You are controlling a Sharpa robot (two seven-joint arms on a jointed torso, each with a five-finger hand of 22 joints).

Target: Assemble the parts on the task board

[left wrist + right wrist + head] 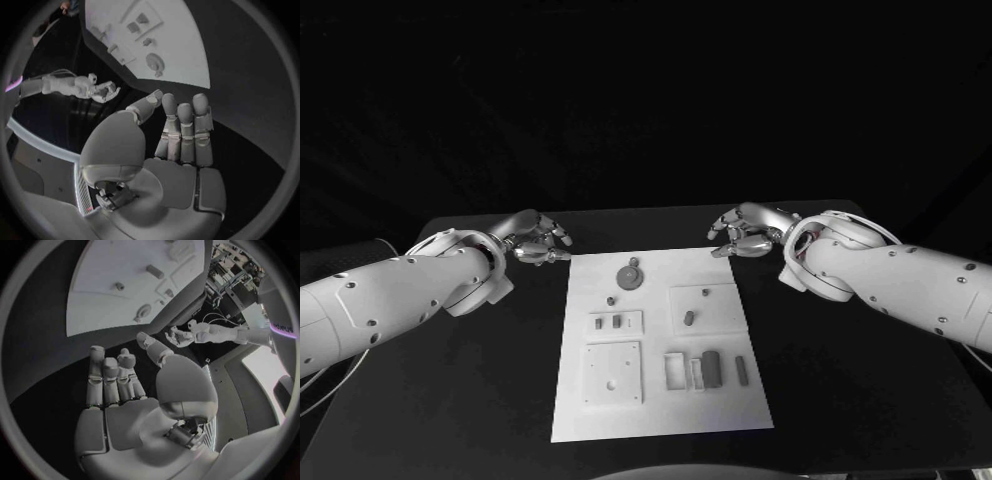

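Task board [661, 400] lies flat mid black worktop [473, 400], grey parts in its recesses, round part [632, 277] near far edge. Left hand [531, 240] hovers over worktop just off board's far left corner, fingers [184, 132] spread apart, holding nothing. Right hand [747, 232] hovers off far right corner, fingers [112, 377] apart, empty too.

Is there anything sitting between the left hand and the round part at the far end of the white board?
Nothing visible does. The left hand hovers empty over bare black table just off the task board's far left corner, and the round part lies uncovered nearby, with only flat board surface between.
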